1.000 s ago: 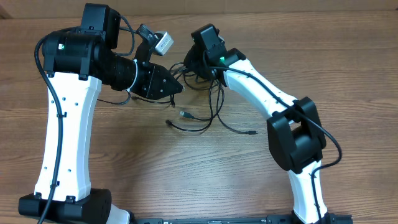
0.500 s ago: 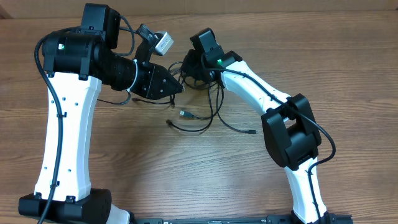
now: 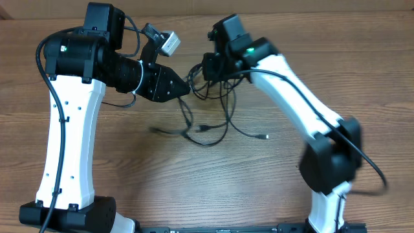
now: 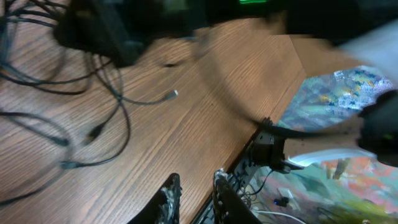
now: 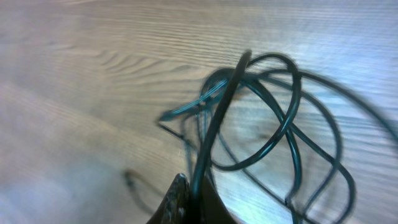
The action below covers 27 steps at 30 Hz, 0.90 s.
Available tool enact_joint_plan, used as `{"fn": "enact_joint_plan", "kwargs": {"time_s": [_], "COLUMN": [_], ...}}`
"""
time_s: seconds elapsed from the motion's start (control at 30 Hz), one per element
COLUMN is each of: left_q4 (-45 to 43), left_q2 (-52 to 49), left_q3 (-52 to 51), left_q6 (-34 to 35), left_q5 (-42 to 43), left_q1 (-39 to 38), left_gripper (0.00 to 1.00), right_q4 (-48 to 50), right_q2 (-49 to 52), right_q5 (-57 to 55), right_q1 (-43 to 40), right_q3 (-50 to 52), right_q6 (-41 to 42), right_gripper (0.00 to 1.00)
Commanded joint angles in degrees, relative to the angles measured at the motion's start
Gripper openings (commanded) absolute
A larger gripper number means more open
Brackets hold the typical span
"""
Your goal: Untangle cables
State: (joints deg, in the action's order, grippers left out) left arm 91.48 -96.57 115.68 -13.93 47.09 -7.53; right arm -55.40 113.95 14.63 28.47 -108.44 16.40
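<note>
Right jaws on cables (image 5: 221, 118), wooden table (image 3: 194, 188).

Matt wood-grain table (image 3: 162, 175), cables (image 5: 222, 107) — smooth black sheathing

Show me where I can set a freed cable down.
Bare wood: the front centre of the brown wooden table, between the white left arm and white right arm; also the right side beyond that arm. Crowded: behind, where the thin black cables sprawl.

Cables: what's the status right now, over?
Right gripper shut on the cables, loose ends trailing on the table. Left gripper slightly open, nothing between its fingers, beside the tangle. Nothing else in the way.
</note>
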Motion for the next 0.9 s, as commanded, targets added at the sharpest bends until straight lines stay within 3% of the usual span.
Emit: {"fn": "enact_joint_plan", "kwargs": {"time_s": [0.0,0.3,0.53,0.73,0.87], "left_q4": [-0.33,-0.74,-0.44,-0.74,-2.21], "left_q2": [1.44,1.20,0.44,0.24,0.24], "left_q3": [1.38,1.07,-0.48,-4.63,-9.09], "left_q6": [-1.09,3.89,3.87,1.77,1.05], "left_q5": [0.26,-10.23,-10.21,-10.19,-10.16], "left_q1": [-0.37,-0.39,-0.42,-0.87,-1.84], "left_gripper": [0.20,0.32,0.56,0.56,0.51], "right_q4": [-3.93,-15.96,-15.26,-15.26,-14.80], "right_q2": [-7.23,-16.57,-21.66,-23.21,-23.21], "right_q5": [0.50,0.68,1.14,1.18,3.21], "right_q1": [-0.09,0.09,0.39,0.39,0.39], "right_q3": [-2.32,-2.32,-2.32,-2.32,-2.32], "right_q6": [-10.54,-20.06,-20.09,-18.45,-17.94], "right_gripper": [0.04,0.04,0.04,0.04,0.04]}}
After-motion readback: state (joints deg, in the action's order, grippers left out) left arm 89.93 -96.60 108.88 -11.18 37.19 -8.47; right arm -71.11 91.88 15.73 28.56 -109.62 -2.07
